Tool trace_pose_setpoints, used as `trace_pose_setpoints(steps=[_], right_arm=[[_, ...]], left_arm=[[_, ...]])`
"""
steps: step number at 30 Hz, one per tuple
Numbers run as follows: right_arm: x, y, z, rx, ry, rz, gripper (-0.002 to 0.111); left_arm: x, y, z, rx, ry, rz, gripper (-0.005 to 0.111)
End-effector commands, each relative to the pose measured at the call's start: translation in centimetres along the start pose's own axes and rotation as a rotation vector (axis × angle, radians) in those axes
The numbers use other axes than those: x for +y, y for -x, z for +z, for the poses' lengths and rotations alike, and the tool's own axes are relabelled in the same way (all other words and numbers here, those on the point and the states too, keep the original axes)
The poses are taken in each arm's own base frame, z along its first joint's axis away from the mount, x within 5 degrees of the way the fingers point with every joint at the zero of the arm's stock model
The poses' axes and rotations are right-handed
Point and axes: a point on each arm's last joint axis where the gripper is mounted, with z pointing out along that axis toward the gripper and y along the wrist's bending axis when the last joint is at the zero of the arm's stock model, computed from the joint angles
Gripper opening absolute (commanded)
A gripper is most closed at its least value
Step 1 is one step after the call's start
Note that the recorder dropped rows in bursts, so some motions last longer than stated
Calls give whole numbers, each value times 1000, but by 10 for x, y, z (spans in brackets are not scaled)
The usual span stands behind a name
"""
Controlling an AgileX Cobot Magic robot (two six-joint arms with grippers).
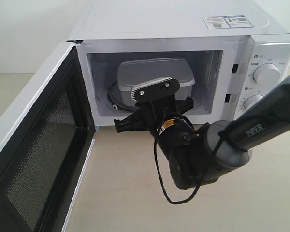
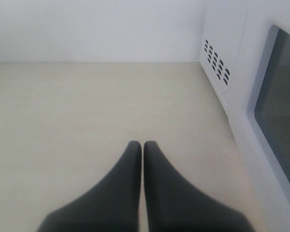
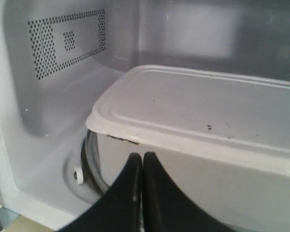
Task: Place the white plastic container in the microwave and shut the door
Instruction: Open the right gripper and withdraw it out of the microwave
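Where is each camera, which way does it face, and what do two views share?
Exterior: before the microwave, facing its open cavity; right arm and right claw show.
Left wrist: beside the open door, facing along the table; shut left claw shows.
Right wrist: at the cavity mouth, facing the white plastic container; shut claw shows.
Shared: exterior and right wrist both see the container.

The white plastic container [image 3: 208,111] is matt, the microwave [image 1: 174,19] smooth and glossy.
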Motion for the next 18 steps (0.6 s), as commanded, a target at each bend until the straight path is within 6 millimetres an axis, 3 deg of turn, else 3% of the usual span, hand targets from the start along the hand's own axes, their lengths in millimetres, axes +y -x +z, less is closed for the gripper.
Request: trace_pose_setpoints(steps=[1, 11, 18], right_arm=[[-3, 1, 10, -13, -47, -26, 0], [-10, -1, 33, 5, -103, 7, 0], [-10, 1, 35, 6, -100, 10, 0]], left_arm=[[0, -1, 0, -1, -2, -12, 4], [0, -1, 0, -1, -2, -12, 4], [0, -1, 0, -1, -2, -12, 4]])
